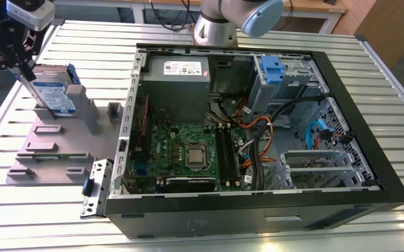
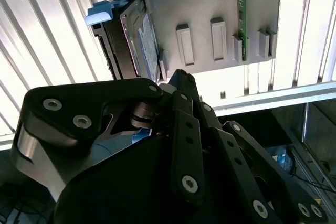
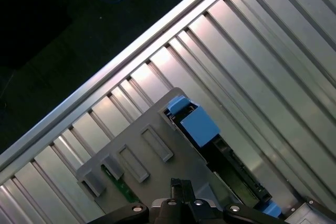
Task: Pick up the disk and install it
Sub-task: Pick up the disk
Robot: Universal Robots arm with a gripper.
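Disk (image 1: 53, 95) on holder (image 1: 48, 152); case (image 1: 258, 212) alongside

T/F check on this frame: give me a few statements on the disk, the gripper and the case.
1. The disk stands on edge in the grey fixture, outside the computer case. True.
2. The case is closed by its side panel. False: it is open, and the motherboard shows inside.
3. The gripper hangs over the motherboard. False: it is right by the disk, at the exterior view's left.
4. The fixture rests on the slatted metal table. True.
5. The disk's carrier is red. False: it is blue.
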